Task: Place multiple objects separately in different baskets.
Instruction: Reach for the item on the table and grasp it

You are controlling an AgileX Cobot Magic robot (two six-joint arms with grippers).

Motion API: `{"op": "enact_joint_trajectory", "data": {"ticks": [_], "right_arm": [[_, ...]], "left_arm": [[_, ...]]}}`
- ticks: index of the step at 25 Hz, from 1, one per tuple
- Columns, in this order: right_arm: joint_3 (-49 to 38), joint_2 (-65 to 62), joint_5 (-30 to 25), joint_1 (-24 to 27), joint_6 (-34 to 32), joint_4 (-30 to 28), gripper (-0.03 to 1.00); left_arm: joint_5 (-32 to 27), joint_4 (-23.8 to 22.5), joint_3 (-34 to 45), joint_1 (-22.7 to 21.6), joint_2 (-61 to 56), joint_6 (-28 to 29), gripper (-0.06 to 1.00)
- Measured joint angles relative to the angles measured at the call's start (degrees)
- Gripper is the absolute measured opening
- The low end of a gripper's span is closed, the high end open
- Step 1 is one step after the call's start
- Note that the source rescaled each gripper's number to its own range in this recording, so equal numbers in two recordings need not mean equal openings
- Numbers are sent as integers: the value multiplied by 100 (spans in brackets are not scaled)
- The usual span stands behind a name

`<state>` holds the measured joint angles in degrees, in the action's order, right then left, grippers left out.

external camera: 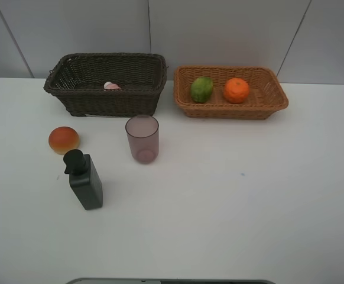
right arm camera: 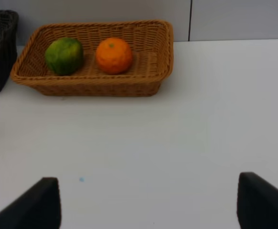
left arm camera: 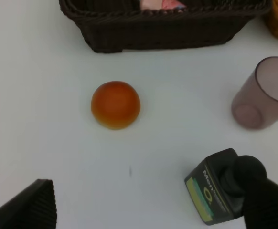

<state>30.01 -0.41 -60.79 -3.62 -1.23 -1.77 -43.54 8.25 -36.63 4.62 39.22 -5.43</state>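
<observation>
Two baskets stand at the back. The dark basket (external camera: 119,103) holds a small pink-and-white item (external camera: 112,86); the tan basket (external camera: 231,111) holds the lime (external camera: 201,89) and tangerine (external camera: 236,90). Bun (external camera: 64,139), cup (external camera: 142,138) and dispenser (external camera: 85,180) stand on the table (external camera: 249,195). Left gripper (left arm camera: 148,200) and right gripper (right arm camera: 151,195) are both spread apart, empty.

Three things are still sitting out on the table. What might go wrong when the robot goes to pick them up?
The pump dispenser is tall and narrow and stands close to the round bun; reaching for either might knock the dispenser over. The bun is rounded, so a nudge may send it rolling. The see-through cup stands upright and empty, so an off-centre squeeze could tip it.
</observation>
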Motion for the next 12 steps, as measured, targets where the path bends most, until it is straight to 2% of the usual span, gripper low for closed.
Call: {"op": "enact_joint_trajectory", "data": {"ticks": [4,8,9,10,12], "right_arm": [[0,0,0,0,0,0,55],[0,0,0,0,0,0,55],[0,0,0,0,0,0,55],[0,0,0,0,0,0,55],[0,0,0,0,0,0,55]], "left_arm": [[40,0,-337,230,1032,0,100],[-6,56,-798,856,1986,5,100],[-6,56,-798,856,1986,5,100],[-12,74,-1066,1189,2479,52,100],[-22,81,-1343,1445,2950,208,100]]}}
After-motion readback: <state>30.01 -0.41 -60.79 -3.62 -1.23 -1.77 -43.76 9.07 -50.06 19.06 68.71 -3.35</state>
